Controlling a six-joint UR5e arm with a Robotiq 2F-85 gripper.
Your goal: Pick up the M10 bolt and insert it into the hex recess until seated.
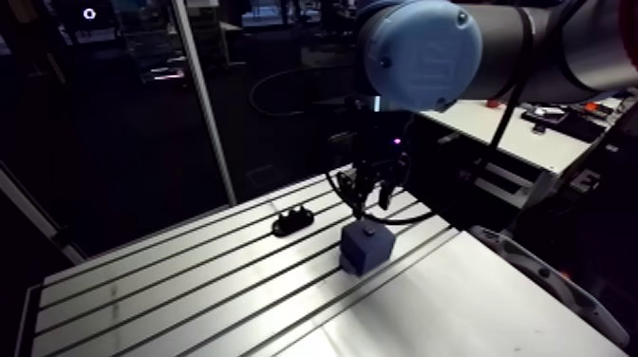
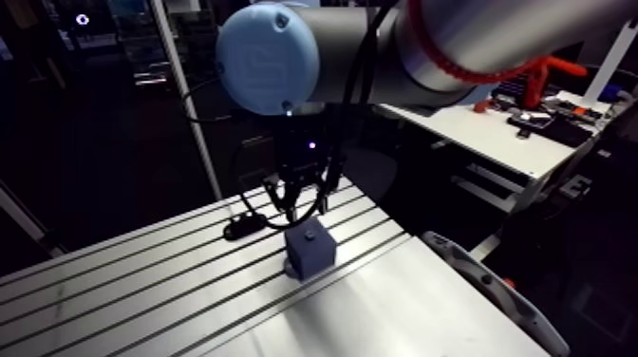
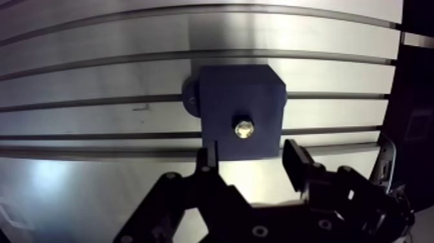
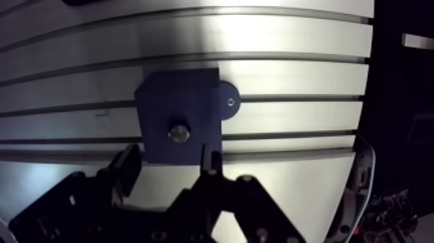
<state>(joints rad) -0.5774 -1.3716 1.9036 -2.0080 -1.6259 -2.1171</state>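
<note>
Slotted table point(image 3: 97, 39), blue block point(image 3: 239, 97) resting on it, bolt point(image 3: 243, 128) in the block's top face (depth unclear), gripper point(image 3: 250, 154) poised above, jaws wide apart, holding nothing, black part point(image 1: 292, 221) nearby.

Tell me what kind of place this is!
Probably a robot lab or workshop. A robot arm with an open claw hangs over a slotted metal table, and a dark blue block with a bolt in its top sits on the table.
</note>
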